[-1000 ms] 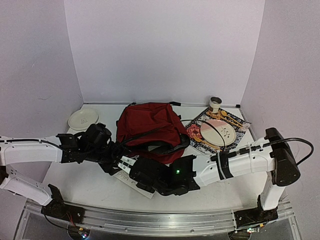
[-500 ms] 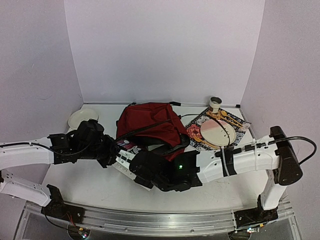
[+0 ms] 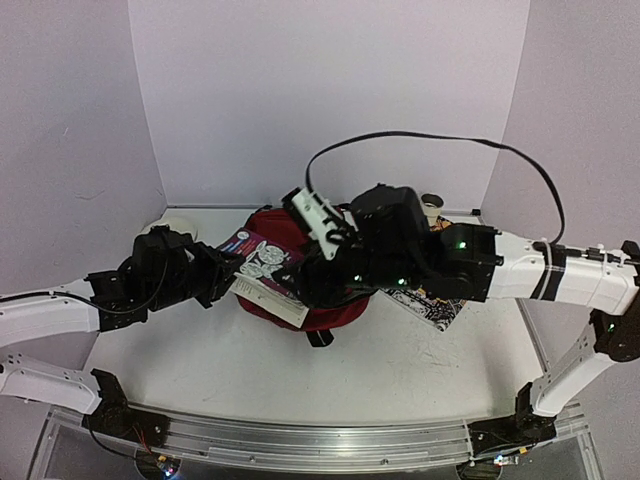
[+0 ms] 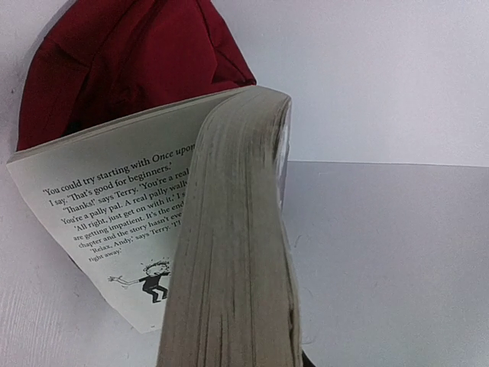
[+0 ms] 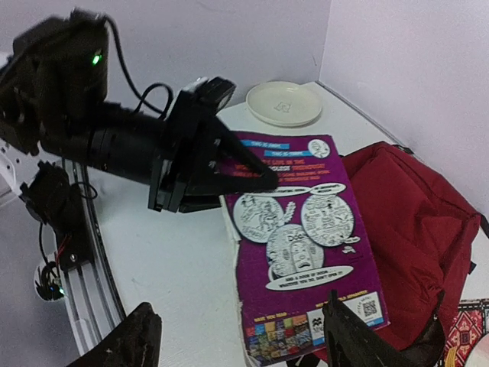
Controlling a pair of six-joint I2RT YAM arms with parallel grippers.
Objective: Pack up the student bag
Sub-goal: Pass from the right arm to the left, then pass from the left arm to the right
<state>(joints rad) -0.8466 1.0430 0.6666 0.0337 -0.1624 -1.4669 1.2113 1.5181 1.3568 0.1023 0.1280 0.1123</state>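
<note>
The student bag point(image 3: 325, 312) is a dark red backpack lying mid-table, mostly hidden under my right arm; it also shows in the wrist views point(image 5: 416, 222) point(image 4: 130, 61). A thick paperback book with a purple cartoon cover point(image 3: 262, 268) point(image 5: 306, 229) is held off the table at the bag's left edge. My left gripper point(image 5: 243, 177) is shut on the book's far edge. In the left wrist view the page block point(image 4: 237, 252) hides the jaws. My right gripper point(image 5: 241, 342) hangs open above the book's near end, touching nothing.
A white plate point(image 5: 284, 103) point(image 3: 172, 220) sits at the back left. A patterned mat point(image 3: 437, 305) and a small cup point(image 3: 432, 203) lie right of the bag. A black cable point(image 3: 430, 137) arcs high over the right arm. A metal rail point(image 3: 300, 440) runs along the front.
My left gripper closed on the book and lifted it up against the bag. My right gripper let go, opened and swung up and back over the bag.
</note>
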